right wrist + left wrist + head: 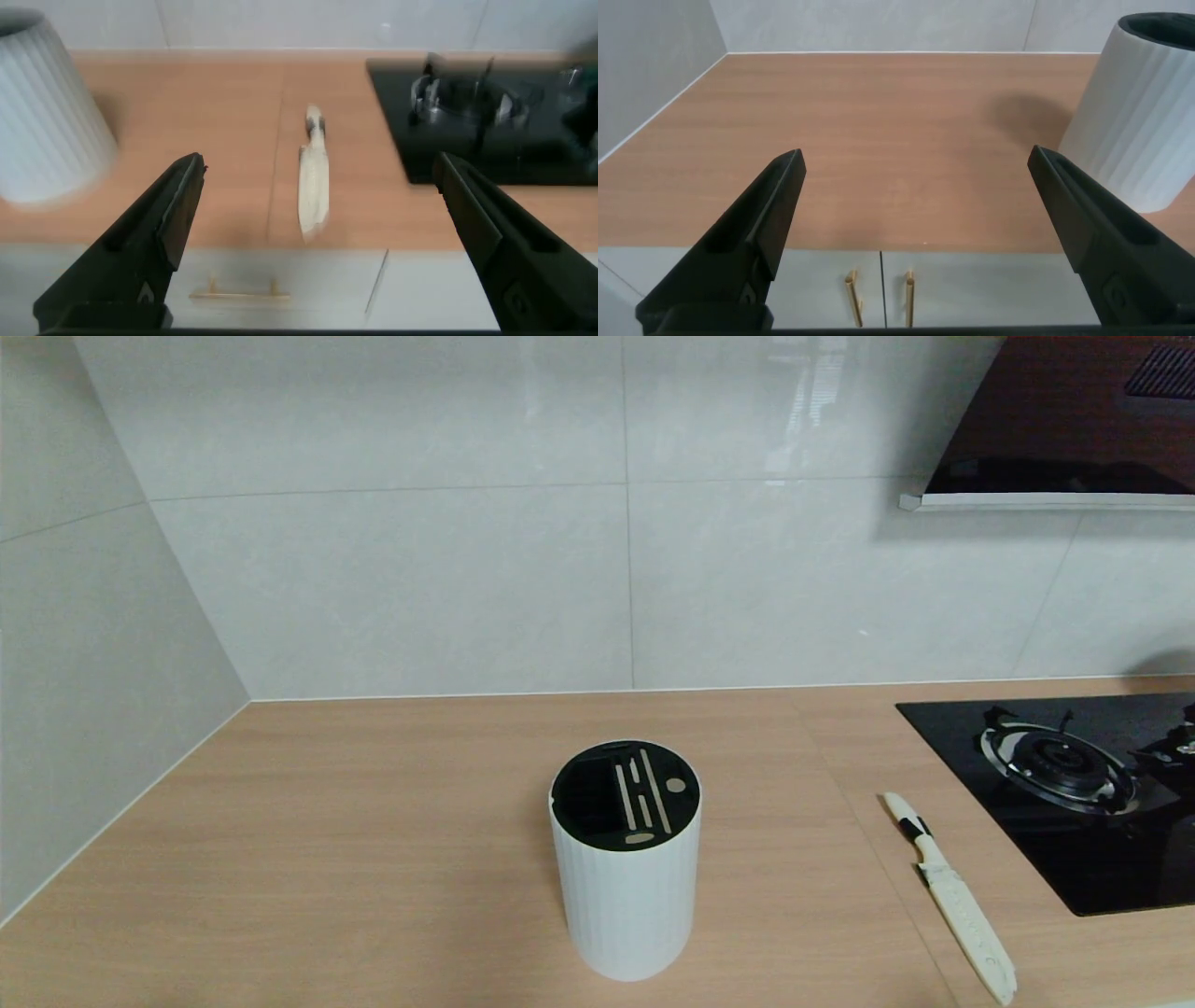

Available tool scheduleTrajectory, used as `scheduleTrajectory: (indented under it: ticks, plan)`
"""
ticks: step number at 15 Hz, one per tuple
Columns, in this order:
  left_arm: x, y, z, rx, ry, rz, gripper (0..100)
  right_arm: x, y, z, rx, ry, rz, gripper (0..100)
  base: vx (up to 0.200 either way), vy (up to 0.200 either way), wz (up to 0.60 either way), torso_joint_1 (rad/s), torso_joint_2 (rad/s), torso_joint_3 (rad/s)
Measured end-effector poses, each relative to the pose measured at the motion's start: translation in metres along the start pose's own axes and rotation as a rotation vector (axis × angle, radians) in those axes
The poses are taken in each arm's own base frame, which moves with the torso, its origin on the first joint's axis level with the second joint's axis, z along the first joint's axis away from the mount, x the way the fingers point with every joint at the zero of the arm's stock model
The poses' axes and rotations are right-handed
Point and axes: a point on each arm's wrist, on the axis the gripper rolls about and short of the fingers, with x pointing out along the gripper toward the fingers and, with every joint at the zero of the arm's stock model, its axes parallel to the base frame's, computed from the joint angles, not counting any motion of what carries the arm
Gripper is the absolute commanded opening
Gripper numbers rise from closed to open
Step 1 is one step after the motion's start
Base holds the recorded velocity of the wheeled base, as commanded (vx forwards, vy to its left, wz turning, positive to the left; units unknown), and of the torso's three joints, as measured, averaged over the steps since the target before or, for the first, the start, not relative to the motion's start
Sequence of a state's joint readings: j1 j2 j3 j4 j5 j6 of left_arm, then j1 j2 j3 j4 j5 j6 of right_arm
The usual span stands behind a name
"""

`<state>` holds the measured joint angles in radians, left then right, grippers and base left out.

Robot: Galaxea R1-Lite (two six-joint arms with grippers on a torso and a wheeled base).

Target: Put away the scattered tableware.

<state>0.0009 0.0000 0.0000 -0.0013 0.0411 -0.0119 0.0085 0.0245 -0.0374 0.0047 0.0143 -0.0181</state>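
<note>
A white ribbed cylindrical holder with a black slotted top stands on the wooden counter. To its right a cream-white knife in a sheath, with a black band on its handle, lies flat beside the hob. My left gripper is open, held off the counter's front edge, with the holder ahead and to one side of it. My right gripper is open too, off the front edge, with the knife lying on the counter ahead between its fingers' line and the holder to the side.
A black gas hob with a burner takes the right end of the counter, under a range hood. Tiled walls close off the back and left. Cabinet doors with gold handles lie below the front edge.
</note>
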Motion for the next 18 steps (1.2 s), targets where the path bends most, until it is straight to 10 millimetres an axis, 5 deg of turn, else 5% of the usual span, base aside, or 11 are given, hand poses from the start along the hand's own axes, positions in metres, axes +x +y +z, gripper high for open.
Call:
scheduleTrajectory:
  ticks: [3, 7, 13, 18]
  plan:
    - [0.000, 0.000, 0.000, 0.000, 0.000, 0.000, 100, -0.002, -0.001, 0.051, 0.048, -0.070, 0.027, 100, 0.000, 0.000, 0.00, 0.000, 0.00, 0.000]
    - [0.000, 0.000, 0.000, 0.000, 0.000, 0.000, 100, 0.037, -0.001, 0.078, 0.065, 0.132, 0.040, 100, 0.000, 0.000, 0.00, 0.000, 0.00, 0.000]
    - [0.000, 0.000, 0.000, 0.000, 0.000, 0.000, 100, 0.125, 0.001, 0.076, 0.043, 0.540, 0.057, 100, 0.000, 0.000, 0.00, 0.000, 0.00, 0.000]
    - [0.000, 0.000, 0.000, 0.000, 0.000, 0.000, 100, 0.190, 0.003, 0.043, 0.053, 0.803, 0.092, 100, 0.000, 0.000, 0.00, 0.000, 0.00, 0.000]
